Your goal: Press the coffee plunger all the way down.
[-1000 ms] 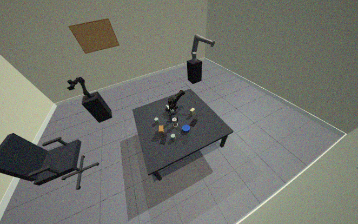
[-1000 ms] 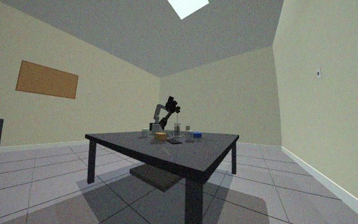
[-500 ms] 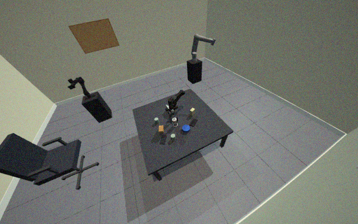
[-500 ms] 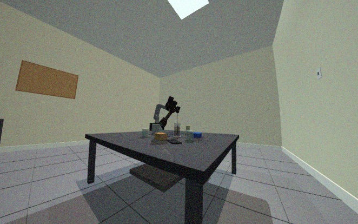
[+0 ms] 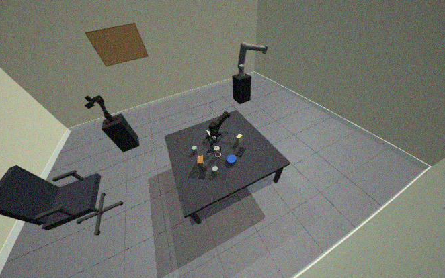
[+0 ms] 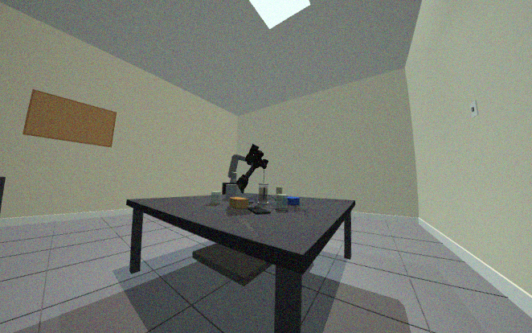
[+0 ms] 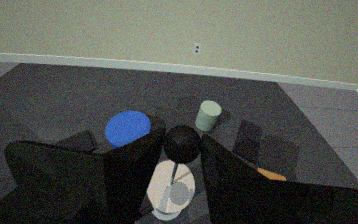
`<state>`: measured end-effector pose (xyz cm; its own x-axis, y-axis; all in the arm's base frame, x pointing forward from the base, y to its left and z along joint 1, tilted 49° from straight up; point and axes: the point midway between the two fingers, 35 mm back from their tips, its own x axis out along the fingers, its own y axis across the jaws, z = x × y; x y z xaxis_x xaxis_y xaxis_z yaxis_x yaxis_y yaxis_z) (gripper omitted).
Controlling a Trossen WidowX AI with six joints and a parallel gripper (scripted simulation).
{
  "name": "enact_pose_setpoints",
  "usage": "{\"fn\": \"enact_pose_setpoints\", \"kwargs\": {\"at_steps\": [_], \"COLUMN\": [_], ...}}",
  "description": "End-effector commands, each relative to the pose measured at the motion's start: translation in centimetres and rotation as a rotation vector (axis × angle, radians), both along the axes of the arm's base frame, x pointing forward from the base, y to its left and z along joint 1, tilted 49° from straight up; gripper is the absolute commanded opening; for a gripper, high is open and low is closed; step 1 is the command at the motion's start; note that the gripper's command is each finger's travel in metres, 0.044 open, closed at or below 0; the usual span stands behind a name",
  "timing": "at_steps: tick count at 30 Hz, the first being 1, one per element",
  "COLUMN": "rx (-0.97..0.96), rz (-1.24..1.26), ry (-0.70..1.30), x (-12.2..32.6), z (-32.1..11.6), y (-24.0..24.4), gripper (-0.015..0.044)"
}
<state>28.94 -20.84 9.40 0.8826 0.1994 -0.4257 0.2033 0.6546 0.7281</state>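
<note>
On the table [image 6: 284, 232], the coffee press [image 6: 263, 193] stands mid-cluster, the gripper [image 7: 182, 150] directly above it, fingers either side of the plunger knob [image 7: 182, 143]. In the wrist view, a disc [image 7: 127, 127] lies left beyond it, a cup [image 7: 208, 115] right beyond.

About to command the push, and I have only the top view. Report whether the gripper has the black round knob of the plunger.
Observer: Wrist view: the gripper is shut on the black round knob, clamped from both sides.
Operator: Give me the plunger height.
Observer: Exterior view: the thin rod stands well out of the glass coffee press, so it is not pressed down.
Operator: State whether the press is tilted.
Observer: Exterior view: it stands upright on the dark table.
</note>
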Motion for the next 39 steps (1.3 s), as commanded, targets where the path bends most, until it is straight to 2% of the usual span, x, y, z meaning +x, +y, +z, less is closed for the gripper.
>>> {"fn": "enact_pose_setpoints", "kwargs": {"at_steps": [1, 39], "rx": [0.013, 0.014], "rz": [0.012, 0.01], "ry": [0.023, 0.021], "x": [0.2, 1.1], "z": [-1.3, -5.7], "y": [1.2, 5.5], "gripper": [0.0123, 0.0123]}}
